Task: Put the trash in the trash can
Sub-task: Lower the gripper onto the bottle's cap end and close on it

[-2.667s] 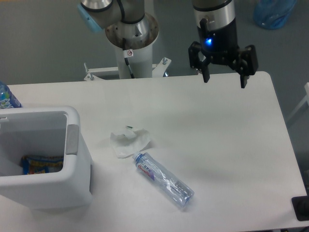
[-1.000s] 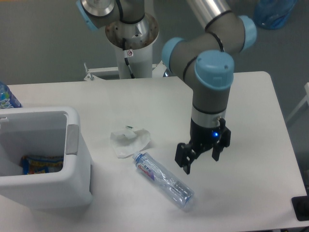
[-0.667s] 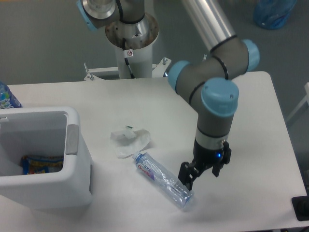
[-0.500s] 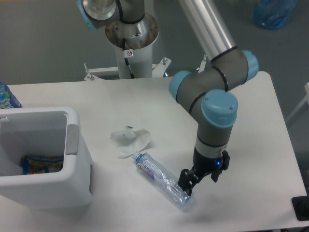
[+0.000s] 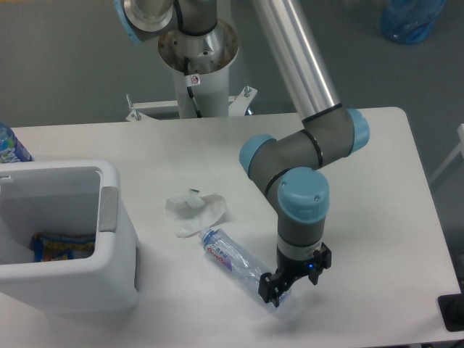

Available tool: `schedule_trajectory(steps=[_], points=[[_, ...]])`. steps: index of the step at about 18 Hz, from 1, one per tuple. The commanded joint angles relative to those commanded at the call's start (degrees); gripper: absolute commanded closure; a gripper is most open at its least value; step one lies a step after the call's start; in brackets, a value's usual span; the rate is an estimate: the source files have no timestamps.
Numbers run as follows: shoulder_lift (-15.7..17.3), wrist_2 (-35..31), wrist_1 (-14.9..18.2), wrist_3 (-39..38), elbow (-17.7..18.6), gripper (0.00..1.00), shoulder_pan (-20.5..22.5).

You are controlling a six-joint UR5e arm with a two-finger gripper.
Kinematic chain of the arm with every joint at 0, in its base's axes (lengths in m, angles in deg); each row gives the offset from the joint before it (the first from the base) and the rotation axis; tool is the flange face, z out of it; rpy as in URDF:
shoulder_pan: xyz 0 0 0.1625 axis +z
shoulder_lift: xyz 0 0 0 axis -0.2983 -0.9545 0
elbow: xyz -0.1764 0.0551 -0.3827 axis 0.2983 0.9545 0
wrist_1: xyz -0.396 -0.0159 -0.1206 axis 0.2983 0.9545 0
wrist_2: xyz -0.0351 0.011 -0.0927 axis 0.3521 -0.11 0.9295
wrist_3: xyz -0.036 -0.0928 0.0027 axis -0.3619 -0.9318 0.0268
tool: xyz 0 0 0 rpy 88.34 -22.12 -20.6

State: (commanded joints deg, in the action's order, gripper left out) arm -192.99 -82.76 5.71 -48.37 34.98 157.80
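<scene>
A clear crinkled plastic bottle (image 5: pixel 235 265) with a blue cap and red-blue label lies on the white table (image 5: pixel 362 181), cap pointing up-left. A crumpled white tissue (image 5: pixel 193 212) rests just above its cap. My gripper (image 5: pixel 290 284) hangs low over the bottle's bottom end, fingers open, one finger (image 5: pixel 267 288) touching or just over that end. The white trash can (image 5: pixel 65 239) with a grey panel stands at the left, well away from the gripper.
Inside the trash can lies a colourful wrapper (image 5: pixel 61 246). A blue-wrapped bottle (image 5: pixel 10 146) peeks in at the left edge. A blue bag (image 5: pixel 412 20) sits on the floor at the top right. The robot's base pedestal (image 5: pixel 197 58) stands behind the table.
The arm swung from the table's far right edge down toward the front, and the gripper dropped to the bottle's bottom end. Bottle and tissue have stayed put.
</scene>
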Motion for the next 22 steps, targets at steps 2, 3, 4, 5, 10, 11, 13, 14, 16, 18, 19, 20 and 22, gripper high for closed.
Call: schedule_trajectory(steps=[2, 3, 4, 5, 10, 11, 13, 14, 16, 18, 19, 20, 22], points=[[-0.7, -0.1, 0.1, -0.3, 0.2, 0.00, -0.1], [-1.1, -0.5, 0.0, -0.3, 0.3, 0.00, -0.3], [-1.2, -1.2, 0.0, -0.3, 0.4, 0.00, -0.5], [-1.3, -1.7, 0.0, -0.4, 0.5, 0.00, -0.8], [-2.0, -2.1, 0.0, -0.5, 0.4, 0.00, -1.1], [-2.1, -2.1, 0.0, -0.5, 0.4, 0.00, -1.1], [-2.2, -2.3, 0.0, -0.5, 0.4, 0.00, -1.1], [-2.5, -2.5, 0.0, -0.5, 0.4, 0.00, -1.1], [-2.9, -3.5, 0.0, -0.5, 0.4, 0.00, -1.7], [-3.2, -4.0, 0.0, -0.5, 0.3, 0.03, -2.3], [-3.2, -4.0, 0.0, -0.5, 0.3, 0.06, -2.3], [-3.1, -4.0, 0.0, -0.6, 0.3, 0.11, -2.3], [-3.1, -4.0, 0.0, -0.6, 0.4, 0.17, -2.3]])
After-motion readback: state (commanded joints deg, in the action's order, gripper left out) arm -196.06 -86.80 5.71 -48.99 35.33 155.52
